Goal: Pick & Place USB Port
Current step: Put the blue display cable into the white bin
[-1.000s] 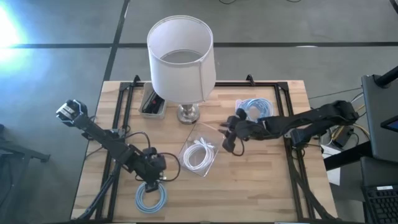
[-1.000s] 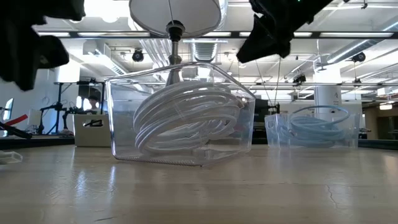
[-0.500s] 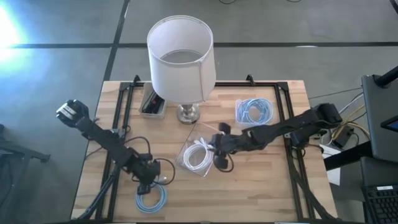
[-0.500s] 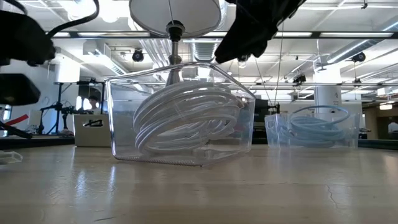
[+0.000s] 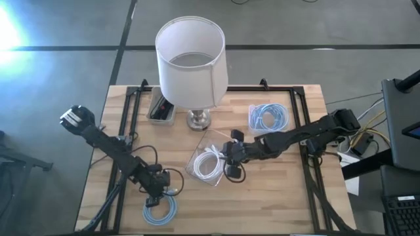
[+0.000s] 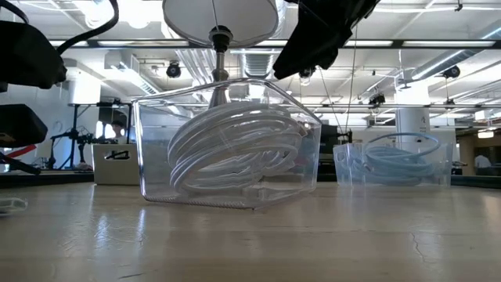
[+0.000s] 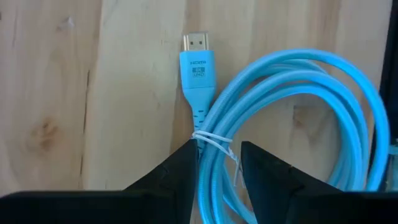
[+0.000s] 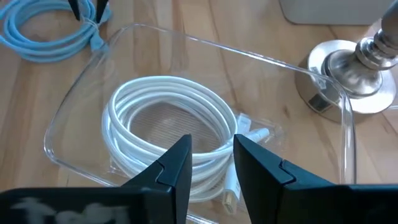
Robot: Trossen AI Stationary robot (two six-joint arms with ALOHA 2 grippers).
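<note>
Left gripper (image 7: 217,155), fingers narrowly parted, straddles the blue cable (image 7: 292,118) on the table's near left; the grasp looks imminent, needing closure. Right gripper (image 8: 211,155), parted and empty, hovers over the tray's (image 8: 81,112) white cable (image 8: 168,124).

the light blue plastic plug (image 7: 198,68) of the coiled blue cable reads "hdmi"; smaller print beneath is illegible.
</note>
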